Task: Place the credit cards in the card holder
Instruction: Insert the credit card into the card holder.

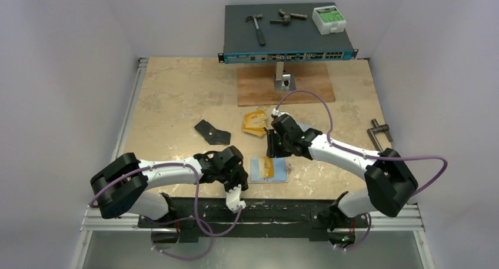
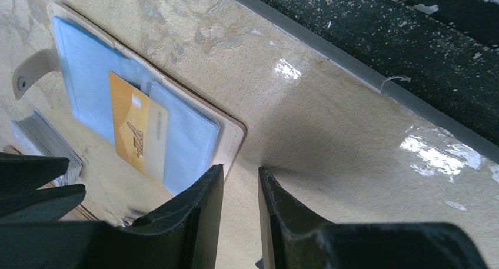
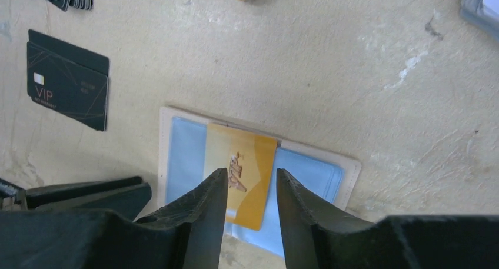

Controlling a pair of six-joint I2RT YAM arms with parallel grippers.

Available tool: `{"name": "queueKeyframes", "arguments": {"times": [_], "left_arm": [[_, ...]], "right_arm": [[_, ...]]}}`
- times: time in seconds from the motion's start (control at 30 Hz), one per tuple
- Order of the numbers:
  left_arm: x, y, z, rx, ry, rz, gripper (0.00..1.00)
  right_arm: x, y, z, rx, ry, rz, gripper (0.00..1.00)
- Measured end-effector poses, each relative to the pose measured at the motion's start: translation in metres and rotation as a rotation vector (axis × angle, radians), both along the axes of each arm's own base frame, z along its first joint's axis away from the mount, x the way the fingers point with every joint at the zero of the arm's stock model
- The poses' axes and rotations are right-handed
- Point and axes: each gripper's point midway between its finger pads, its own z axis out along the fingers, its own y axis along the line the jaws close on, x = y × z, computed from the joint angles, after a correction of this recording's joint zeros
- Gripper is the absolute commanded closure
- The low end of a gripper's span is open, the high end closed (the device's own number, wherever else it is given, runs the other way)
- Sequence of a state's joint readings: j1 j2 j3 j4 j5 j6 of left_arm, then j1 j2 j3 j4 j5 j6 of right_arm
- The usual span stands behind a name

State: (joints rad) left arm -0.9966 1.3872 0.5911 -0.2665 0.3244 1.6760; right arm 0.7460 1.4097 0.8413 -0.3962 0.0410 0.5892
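One card point(image 3: 241, 151) lies half-pocketed in the card holder point(image 3: 312, 169) beneath our right gripper point(image 3: 252, 172), part-open and empty, probably poised to push it home. Our left gripper point(image 2: 240, 169), narrowly parted and empty, likely braces the card holder's corner.

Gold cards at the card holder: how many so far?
1. One gold card lies across the blue pockets of the card holder, near the front edge of the table. More could be hidden inside the pockets; a loose gold pile sits farther back.
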Motion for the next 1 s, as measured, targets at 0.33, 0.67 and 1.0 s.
{"name": "queueKeyframes", "arguments": {"times": [0.33,0.67,1.0], "left_arm": [[0.004,-0.004,0.003,-0.016,-0.017,0.004,0.73],[0.006,-0.007,0.005,-0.031,-0.028,0.005,0.74],[0.006,-0.005,0.003,-0.025,-0.031,0.006,0.75]], "right_arm": [[0.032,0.019,-0.017,0.03,-0.068,-0.047,0.95],[0.042,0.028,-0.028,0.05,-0.089,-0.053,0.98],[0.034,0.025,-0.041,0.04,-0.069,-0.05,1.0]]}}
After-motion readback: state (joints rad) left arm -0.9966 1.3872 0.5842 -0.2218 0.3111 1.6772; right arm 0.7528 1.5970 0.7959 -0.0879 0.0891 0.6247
